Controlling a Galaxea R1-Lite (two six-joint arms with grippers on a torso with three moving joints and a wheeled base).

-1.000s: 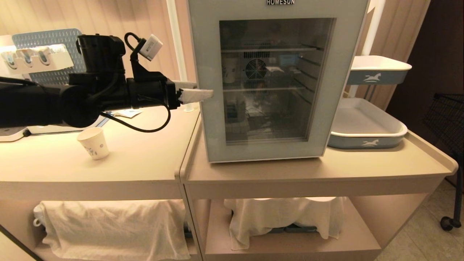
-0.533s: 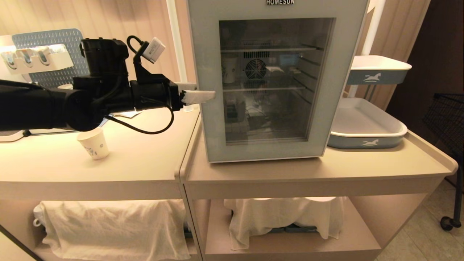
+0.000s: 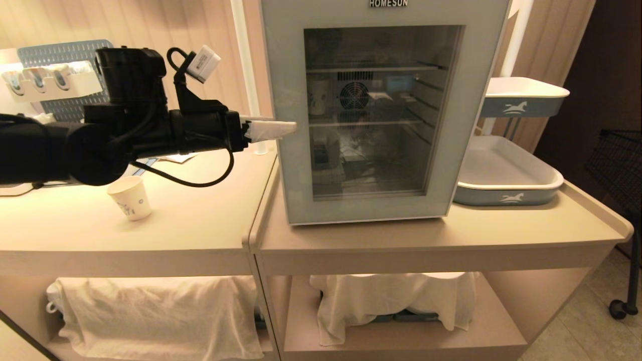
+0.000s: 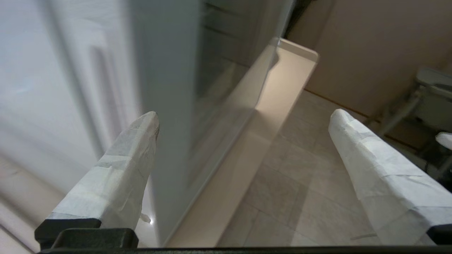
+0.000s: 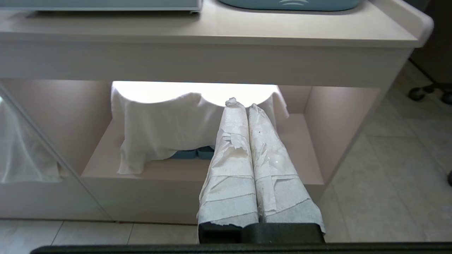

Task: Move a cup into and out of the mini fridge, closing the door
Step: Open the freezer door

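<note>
Fingers of my left gripper [image 3: 278, 129] stand wide apart and empty, straddling the left edge of the pale grey glass-window door [image 3: 376, 113] of the closed HOMESUN mini fridge [image 3: 383, 4]. I'd hook that stiff edge. The small white blue-printed paper cup [image 3: 317, 98] sits outside on the countertop to the fridge's left, light and crushable, so I'd pinch mid-wall gently.
</note>
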